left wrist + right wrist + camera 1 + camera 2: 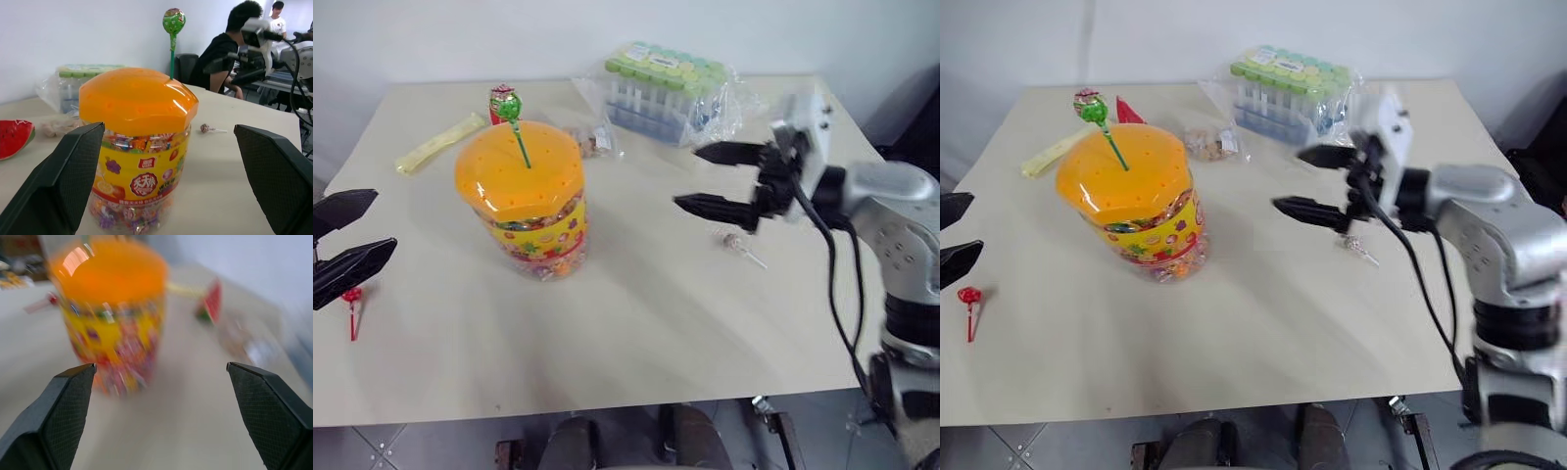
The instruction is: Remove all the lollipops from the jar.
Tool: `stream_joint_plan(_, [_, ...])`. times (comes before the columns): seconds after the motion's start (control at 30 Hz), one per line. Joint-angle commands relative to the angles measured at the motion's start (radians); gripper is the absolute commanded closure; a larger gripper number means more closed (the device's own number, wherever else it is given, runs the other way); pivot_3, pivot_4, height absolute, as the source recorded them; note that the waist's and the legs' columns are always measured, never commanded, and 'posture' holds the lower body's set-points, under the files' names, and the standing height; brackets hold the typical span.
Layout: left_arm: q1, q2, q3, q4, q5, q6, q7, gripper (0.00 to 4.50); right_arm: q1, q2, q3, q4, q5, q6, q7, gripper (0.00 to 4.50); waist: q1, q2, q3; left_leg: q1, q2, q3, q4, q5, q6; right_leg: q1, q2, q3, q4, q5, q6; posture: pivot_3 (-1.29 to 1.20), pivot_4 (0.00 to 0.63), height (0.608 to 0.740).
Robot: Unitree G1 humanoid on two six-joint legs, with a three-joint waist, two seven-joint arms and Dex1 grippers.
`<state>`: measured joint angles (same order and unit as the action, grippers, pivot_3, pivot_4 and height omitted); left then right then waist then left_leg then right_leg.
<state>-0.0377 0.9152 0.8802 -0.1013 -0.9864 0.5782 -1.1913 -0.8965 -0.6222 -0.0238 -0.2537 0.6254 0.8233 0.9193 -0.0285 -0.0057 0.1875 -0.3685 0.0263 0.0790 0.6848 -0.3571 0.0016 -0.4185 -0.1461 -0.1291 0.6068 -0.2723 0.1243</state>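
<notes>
The jar (530,211) is a clear tub of sweets with an orange holed lid, standing left of the table's middle. A green lollipop (508,107) stands upright with its green stick in the lid. On the table at the far left lies a red lollipop (352,298), just below my left gripper (386,220), which is open and aimed at the jar. A pinkish-silver lollipop (736,242) lies on the table right of the jar. Above it my right gripper (686,176) hovers open and empty, pointing left toward the jar.
A clear bag of green-capped tubes (666,86) sits at the back right. A small clear bag of sweets (594,140), a pale-yellow packet (438,143) and a watermelon-slice piece (14,137) lie behind the jar. People (222,54) sit beyond the table.
</notes>
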Motion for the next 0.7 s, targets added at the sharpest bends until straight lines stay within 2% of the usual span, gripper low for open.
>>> stream_joint_plan(0.03, [-0.018, 0.004, 0.012, -0.018, -0.011, -0.019, 0.018, 0.0, -0.086, 0.076, 0.053, 0.073, -0.006, -0.09, 0.05, 0.02, -0.001, 0.0, 0.0, 0.0, 0.0, 0.0, 0.0, 0.0, 0.0, 0.0, 0.0, 0.0, 0.0, 0.0, 0.0, 0.0, 0.15, 0.74])
stream_joint_plan(0.3, [-0.009, -0.015, 0.016, -0.052, -0.019, -0.019, 0.043, 0.0, -0.21, 0.269, 0.152, 0.285, -0.068, -0.263, 0.143, 0.02, -0.004, 0.0, 0.0, 0.0, 0.0, 0.0, 0.0, 0.0, 0.0, 0.0, 0.0, -0.001, 0.0, 0.0, 0.0, 0.0, 0.15, 0.74])
stream_joint_plan(0.5, [0.012, -0.03, 0.036, -0.086, -0.031, -0.017, 0.062, 0.0, -0.332, 0.435, 0.198, 0.518, -0.174, -0.398, 0.112, 0.02, -0.019, 0.0, 0.0, 0.0, 0.001, 0.001, 0.0, 0.0, -0.001, -0.001, 0.001, -0.001, 0.001, 0.0, -0.001, 0.0, 0.15, 0.74])
stream_joint_plan(0.7, [0.024, -0.042, 0.04, -0.106, -0.037, -0.016, 0.079, 0.0, -0.417, 0.555, 0.202, 0.647, -0.221, -0.419, 0.077, 0.02, -0.029, -0.001, 0.0, 0.0, 0.001, 0.001, 0.0, 0.0, -0.001, -0.002, 0.001, -0.001, 0.002, -0.001, -0.001, 0.0, 0.15, 0.74])
